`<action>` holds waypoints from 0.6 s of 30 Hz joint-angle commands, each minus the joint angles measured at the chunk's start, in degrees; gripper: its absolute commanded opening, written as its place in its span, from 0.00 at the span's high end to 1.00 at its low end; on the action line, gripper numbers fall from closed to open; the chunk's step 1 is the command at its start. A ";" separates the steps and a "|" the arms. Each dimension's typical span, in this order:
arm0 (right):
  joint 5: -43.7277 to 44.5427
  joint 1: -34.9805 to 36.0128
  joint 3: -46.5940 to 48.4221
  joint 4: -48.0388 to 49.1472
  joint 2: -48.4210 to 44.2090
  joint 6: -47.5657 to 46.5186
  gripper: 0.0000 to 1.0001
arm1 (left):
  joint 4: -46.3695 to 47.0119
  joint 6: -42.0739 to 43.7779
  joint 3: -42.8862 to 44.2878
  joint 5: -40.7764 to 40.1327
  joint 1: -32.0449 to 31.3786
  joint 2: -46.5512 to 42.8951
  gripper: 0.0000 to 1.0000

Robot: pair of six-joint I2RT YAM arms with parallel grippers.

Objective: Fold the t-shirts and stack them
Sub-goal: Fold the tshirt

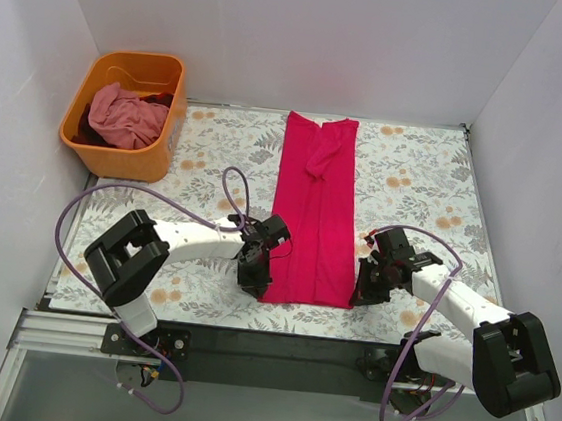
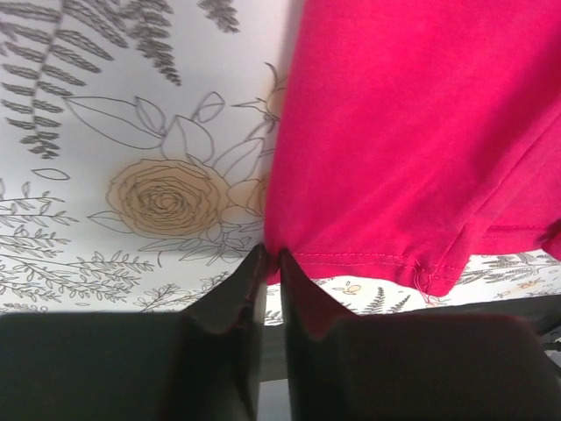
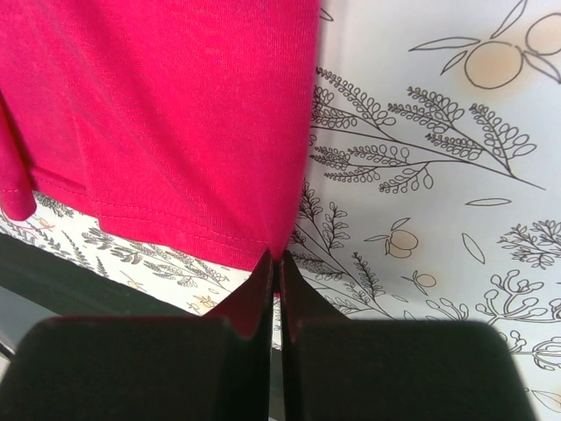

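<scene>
A plain, vivid colour is being shown by the crimson-pink t-shirt [image 1: 313,214], with stitching of the same shade being displayed along its hem. The desk [image 1: 414,184] is being covered by a white sheet printed with grey line-drawn ferns and leaves, plus pale tan-orange roses and fruit. Bright orange is being shown by the plastic basket [image 1: 115,163], in which a paler dusty pink t-shirt [image 1: 125,119] and a dark garment [image 1: 158,100] are being seen. The left tool [image 2: 270,256] and right tool [image 3: 277,259] are being shown in black. The left arm [image 1: 193,238] and right arm [image 1: 462,302] are being seen in white and black, and the cables [image 1: 112,188] in lilac.
</scene>
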 commanded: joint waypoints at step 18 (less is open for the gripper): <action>-2.64 18.22 0.57 -16.49 -13.75 10.72 0.99 | -14.97 -9.10 -6.63 0.00 -10.68 -16.13 1.00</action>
